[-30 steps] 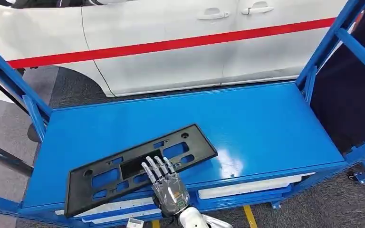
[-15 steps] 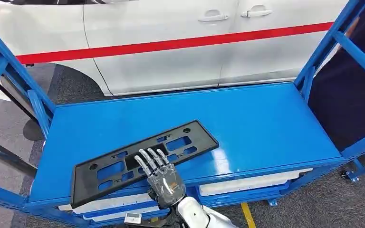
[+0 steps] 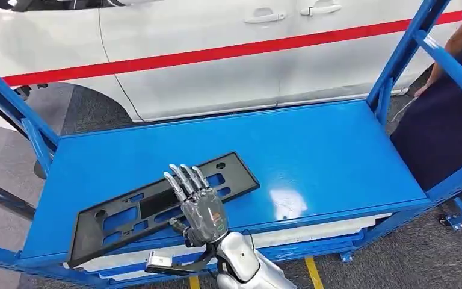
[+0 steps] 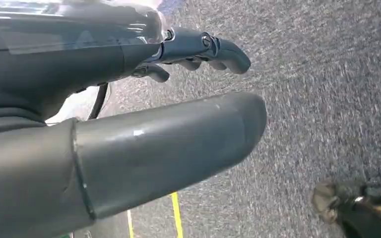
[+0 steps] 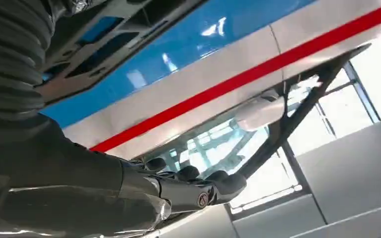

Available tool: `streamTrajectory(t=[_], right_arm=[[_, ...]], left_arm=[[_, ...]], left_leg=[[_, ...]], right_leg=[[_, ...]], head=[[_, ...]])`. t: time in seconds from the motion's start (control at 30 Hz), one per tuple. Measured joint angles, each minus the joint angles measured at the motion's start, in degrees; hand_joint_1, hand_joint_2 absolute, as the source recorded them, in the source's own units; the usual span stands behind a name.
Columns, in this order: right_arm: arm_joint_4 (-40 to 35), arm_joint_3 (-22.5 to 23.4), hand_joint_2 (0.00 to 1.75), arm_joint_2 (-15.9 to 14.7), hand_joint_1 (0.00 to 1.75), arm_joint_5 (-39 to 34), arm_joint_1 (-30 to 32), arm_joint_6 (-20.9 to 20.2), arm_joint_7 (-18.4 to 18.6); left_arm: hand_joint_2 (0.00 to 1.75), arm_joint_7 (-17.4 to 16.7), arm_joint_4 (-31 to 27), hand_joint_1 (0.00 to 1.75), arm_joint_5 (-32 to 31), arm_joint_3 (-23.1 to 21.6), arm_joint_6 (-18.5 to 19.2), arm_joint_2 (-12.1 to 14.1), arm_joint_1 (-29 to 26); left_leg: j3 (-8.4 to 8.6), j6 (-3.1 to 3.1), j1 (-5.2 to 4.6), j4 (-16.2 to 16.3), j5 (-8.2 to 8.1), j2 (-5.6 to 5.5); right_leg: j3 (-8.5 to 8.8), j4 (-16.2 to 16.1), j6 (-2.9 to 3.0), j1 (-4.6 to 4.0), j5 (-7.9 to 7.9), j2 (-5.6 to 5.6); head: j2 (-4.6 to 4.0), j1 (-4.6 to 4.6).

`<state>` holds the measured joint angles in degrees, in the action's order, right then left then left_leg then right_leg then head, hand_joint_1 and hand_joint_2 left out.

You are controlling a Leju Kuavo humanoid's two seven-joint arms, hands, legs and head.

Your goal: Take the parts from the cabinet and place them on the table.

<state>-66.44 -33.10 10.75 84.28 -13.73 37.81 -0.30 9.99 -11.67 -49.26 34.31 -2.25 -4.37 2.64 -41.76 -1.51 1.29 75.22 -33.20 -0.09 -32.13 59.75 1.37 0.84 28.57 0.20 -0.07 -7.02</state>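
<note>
A black rectangular frame part [image 3: 153, 205] with several cut-outs lies flat and askew near the front left of the blue table top [image 3: 313, 150]. My right hand [image 3: 198, 208] is raised over the part's near edge, fingers straight and spread, holding nothing. The right wrist view has the same hand [image 5: 178, 191] with the black part [image 5: 129, 12] beyond it. My left hand [image 4: 168, 139] hangs over grey carpet, its thumb straight, its fingers loosely bent and nothing in it.
Blue uprights [image 3: 397, 60] frame the table at both ends. A white car with a red stripe [image 3: 216, 60] stands right behind it. A person in dark clothes [image 3: 445, 120] stands at the right end. White panels [image 3: 325, 232] lie on a lower level.
The camera has shifted a little. My right hand has lifted up from the black part and now stands higher over it. The part stays on the table.
</note>
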Motion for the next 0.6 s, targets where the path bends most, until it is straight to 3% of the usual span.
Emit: streamTrajectory(t=[0.03, 0.07, 0.13, 0.17, 0.2, 0.3, 0.37, 0.4, 0.47, 0.5, 0.53, 0.57, 0.6], right_arm=[[-0.04, 0.55, 1.75, 0.24, 0.0, 0.0, 0.32, 0.0, -0.31], [-0.04, 1.01, 1.75, 0.46, 0.0, 0.13, 0.49, 0.0, -0.42], [-0.04, 1.92, 1.75, 0.81, 0.0, 1.0, 0.43, 0.0, -0.14], [0.07, 2.45, 1.75, 0.92, 0.0, 1.64, 0.36, 0.0, 0.35], [0.44, 2.91, 1.75, 0.92, 0.0, 2.41, 0.15, -0.02, 0.96], [2.83, 3.98, 1.75, 0.86, 0.0, 4.83, -0.73, 0.0, 3.49], [4.15, 4.14, 1.75, 0.59, 0.0, 5.44, -1.32, -0.02, 4.63], [4.77, 4.13, 1.75, 0.51, 0.0, 5.51, -1.71, 0.0, 5.09], [6.0, 4.16, 1.75, 0.22, 0.0, 5.49, -2.13, -0.02, 5.37], [6.44, 4.16, 1.75, 0.11, 0.0, 5.49, -2.18, 0.0, 5.35], [6.9, 4.16, 1.75, 0.0, 0.0, 5.49, -2.16, -0.02, 5.35], [7.19, 4.16, 1.75, -0.08, 0.0, 5.49, -2.16, -0.02, 5.35], [7.48, 4.16, 1.75, -0.15, 0.0, 5.49, -2.17, 0.0, 5.35]], left_arm=[[0.0, 0.02, 0.0, 0.0, -0.29, 0.16, 0.04, 0.0, -0.08], [0.0, 0.09, 0.0, 0.0, -0.44, 0.26, 0.13, 0.0, -0.14], [0.0, 0.2, 0.0, 0.0, -1.16, 0.4, 0.22, 0.0, -0.08], [0.0, 0.29, 0.0, 0.0, -1.51, 0.46, 0.28, 0.04, -0.05], [0.0, 0.35, 0.0, 0.0, -1.99, 0.5, 0.31, 0.15, 0.09], [0.0, 0.46, 0.0, 0.0, -3.32, 0.57, 0.48, 0.17, 0.3], [0.0, 0.53, 0.0, 0.0, -3.59, 0.59, 0.61, 0.13, 0.2], [0.0, 0.61, 0.0, 0.0, -3.76, 0.61, 0.61, 0.13, 0.24], [0.0, 0.64, 0.0, 0.0, -3.87, 0.7, 0.61, 0.13, 0.4], [0.0, 0.64, 0.0, 0.0, -3.87, 0.79, 0.63, 0.15, 0.41], [0.0, 0.64, 0.0, 0.0, -3.87, 0.85, 0.61, 0.15, 0.41], [0.0, 0.64, 0.0, 0.0, -3.87, 0.9, 0.61, 0.15, 0.4], [0.0, 0.64, 0.0, 0.0, -3.87, 0.92, 0.61, 0.15, 0.38]], left_leg=[[-0.54, 0.08, 0.0, 1.02, 0.4, 0.0], [0.17, 0.29, -0.01, -0.74, 2.05, 0.0], [4.07, 0.93, -0.13, -9.13, 6.95, 0.0], [6.15, 1.45, -0.3, -14.16, 8.46, 0.01], [7.02, 1.59, -0.79, -15.01, 7.67, -0.03], [7.07, 1.94, -0.9, -15.62, 7.3, -0.15], [7.8, 2.52, -0.18, -16.77, 7.73, 0.05], [7.98, 2.85, -0.19, -16.99, 7.7, 0.05], [8.0, 3.33, -0.24, -16.98, 7.6, 0.15], [8.04, 3.43, -0.27, -16.97, 7.52, 0.17], [8.1, 3.42, -0.26, -16.94, 7.46, 0.15], [8.23, 3.39, -0.26, -16.93, 7.38, 0.09], [8.44, 3.32, -0.27, -16.87, 7.25, 0.02]], right_leg=[[0.08, 0.01, 0.08, -0.11, 0.06, -0.01], [0.18, 0.02, 0.17, -0.19, 0.16, 0.01], [0.57, 0.06, 0.07, -0.28, 0.43, 0.17], [0.78, 0.04, -0.11, -0.27, 0.67, 0.17], [0.63, 0.16, -0.45, -0.68, 0.86, 0.18], [0.69, -0.42, -1.27, -0.45, 0.65, 0.11], [0.85, 0.16, -2.01, -0.49, 1.34, 0.0], [-0.32, 2.41, -2.24, -0.62, 2.79, -0.03], [-4.9, 11.02, -2.45, -0.46, 6.7, 0.0], [-7.19, 14.98, -2.51, -0.45, 7.8, -0.01], [-8.57, 16.88, -2.57, -0.44, 7.59, -0.01], [-8.42, 15.75, -2.55, -0.41, 5.95, -0.02], [-6.93, 12.12, -2.42, -0.4, 3.2, -0.02]], head=[[0.0, 0.0], [0.0, 0.0], [0.0, 0.0], [0.0, -0.02], [0.0, 0.0], [0.0, -0.02], [0.0, 0.0], [0.0, -0.11], [0.0, -0.05], [0.0, -0.06], [0.0, -0.02], [0.0, -0.07], [0.0, -0.02]])
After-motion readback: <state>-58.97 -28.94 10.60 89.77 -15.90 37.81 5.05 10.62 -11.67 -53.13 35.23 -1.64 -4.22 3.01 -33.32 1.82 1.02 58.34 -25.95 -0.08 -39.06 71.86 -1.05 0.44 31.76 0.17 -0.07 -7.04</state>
